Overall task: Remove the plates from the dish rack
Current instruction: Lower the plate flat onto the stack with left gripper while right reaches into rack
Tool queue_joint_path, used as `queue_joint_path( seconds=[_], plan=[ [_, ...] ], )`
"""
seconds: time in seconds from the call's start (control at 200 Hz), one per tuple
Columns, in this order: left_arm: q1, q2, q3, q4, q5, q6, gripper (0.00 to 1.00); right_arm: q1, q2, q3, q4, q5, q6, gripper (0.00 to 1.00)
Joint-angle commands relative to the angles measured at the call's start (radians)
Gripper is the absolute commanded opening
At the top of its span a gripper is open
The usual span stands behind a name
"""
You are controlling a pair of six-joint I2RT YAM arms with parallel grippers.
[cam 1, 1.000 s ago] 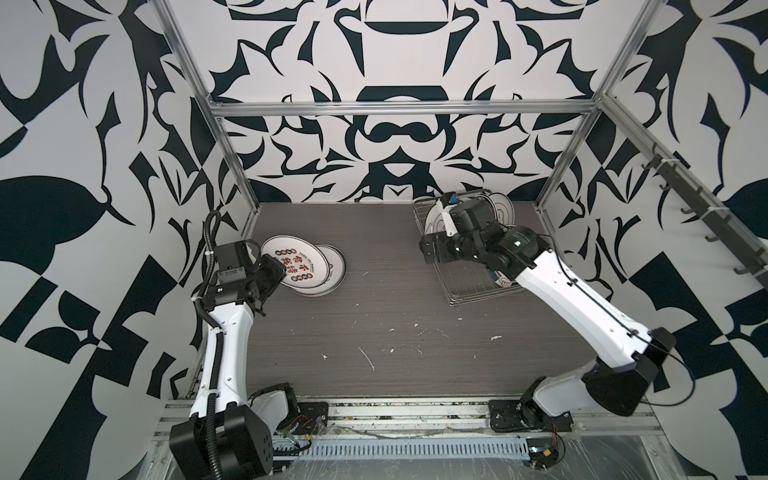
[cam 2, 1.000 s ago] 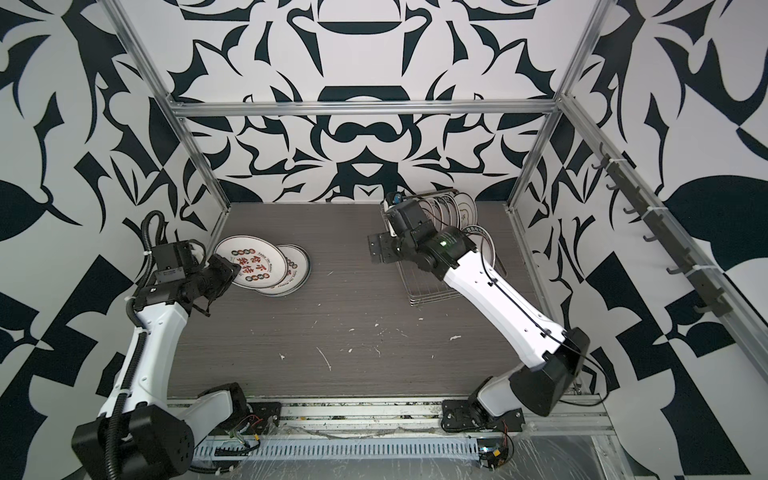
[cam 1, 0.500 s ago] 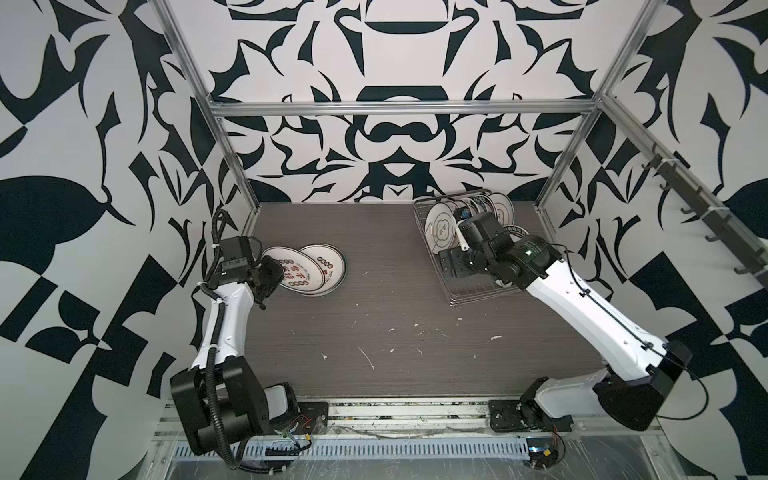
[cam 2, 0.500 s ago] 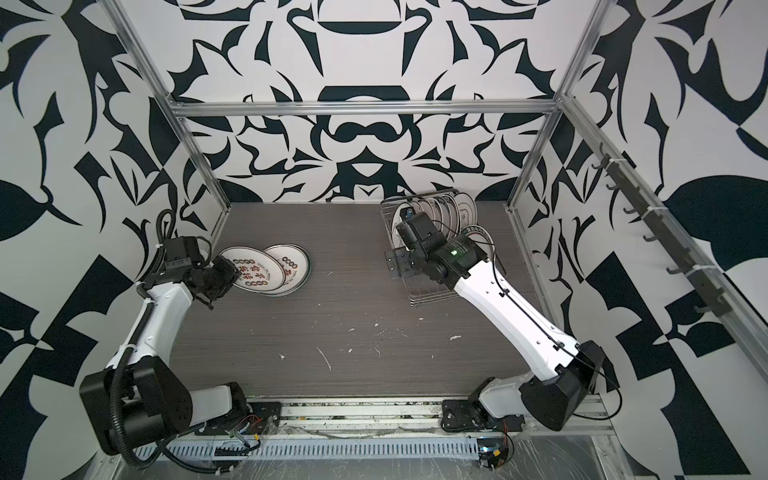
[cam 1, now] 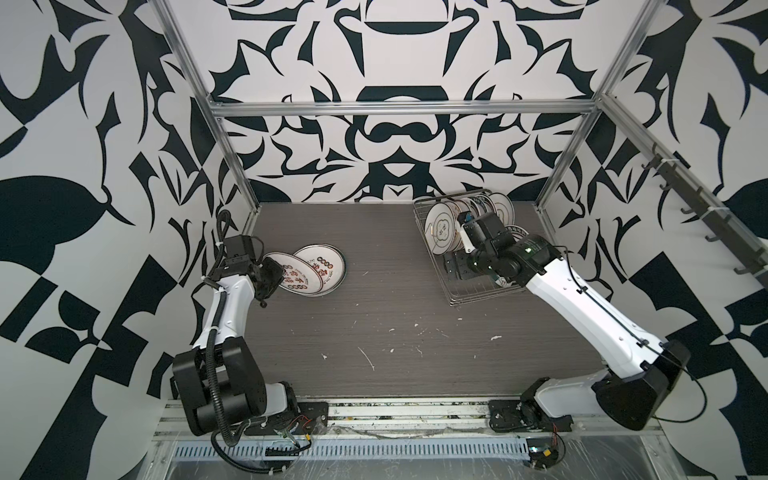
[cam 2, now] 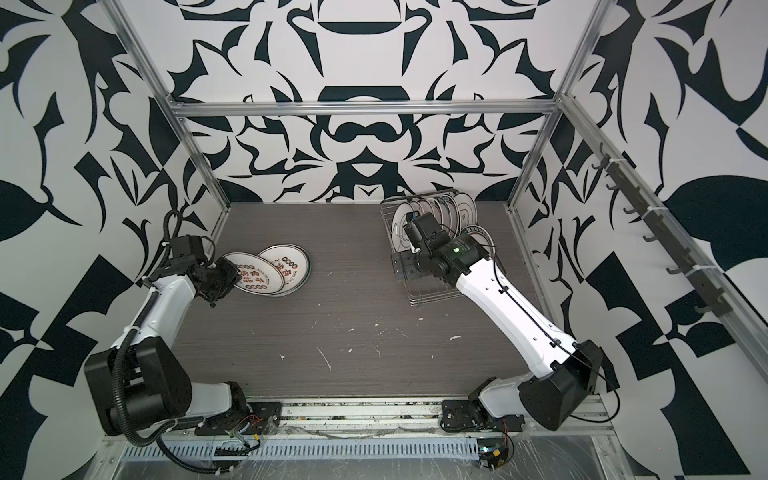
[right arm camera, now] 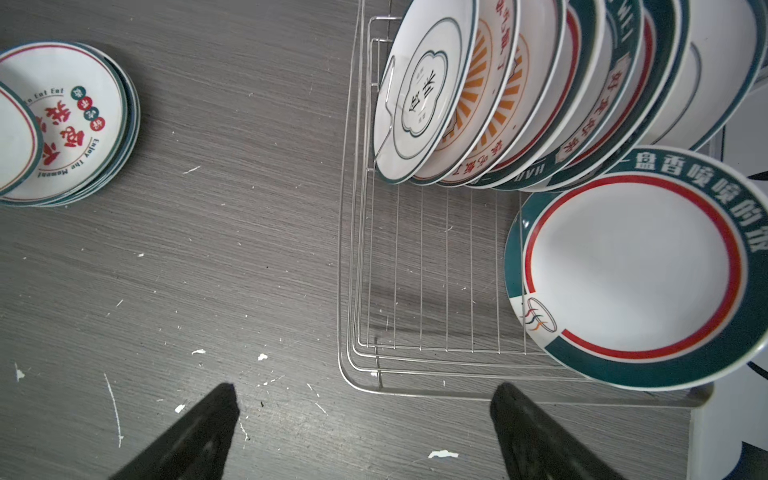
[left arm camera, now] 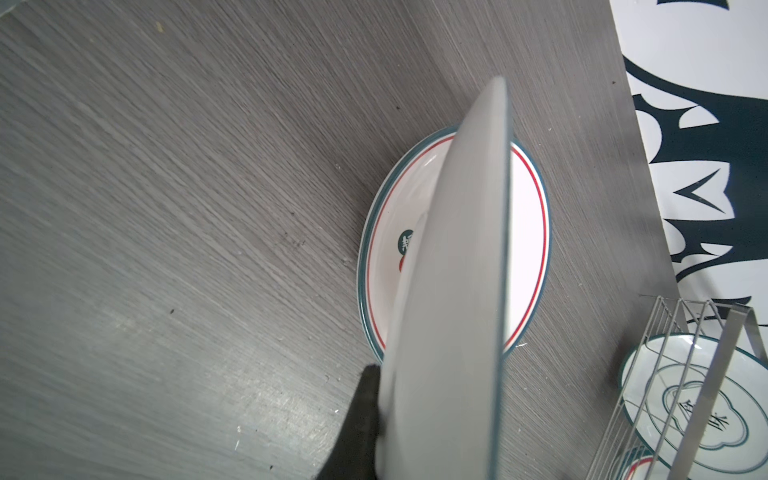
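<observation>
**Gray table [cam 1: 374,332], two sets of plates**

Left gripper [cam 1: 275,276] pinches a tilted plate [left arm camera: 457,291] by its edge over the flat pile [cam 1: 330,270]. Right gripper [right arm camera: 365,397] hangs wide open, empty, over the dish rack [right arm camera: 361,291] edge, where more plates [right arm camera: 498,95] stand.

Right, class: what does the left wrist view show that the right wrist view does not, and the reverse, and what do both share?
Only left wrist: the left fingers shut on the held plate, seen from its underside. Only right wrist: the open, empty right fingers and the sunburst plate. Both: the rack, the cloud plate, the stacked plates, the table.
</observation>
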Motion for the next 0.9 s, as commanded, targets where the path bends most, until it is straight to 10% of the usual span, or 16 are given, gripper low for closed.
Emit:
queue_joint_path(
  seconds=[0.0, 0.895],
  plan=[
    [0.004, 0.010, 0.011, 0.023, -0.002, -0.013, 0.05, -0.007, -0.022, -0.018, 0.014, -0.035, -0.015, 0.99],
    [0.004, 0.105, -0.087, 0.147, 0.042, -0.044, 0.34, -0.019, -0.072, -0.071, 0.026, -0.084, -0.032, 0.99]
  ],
)
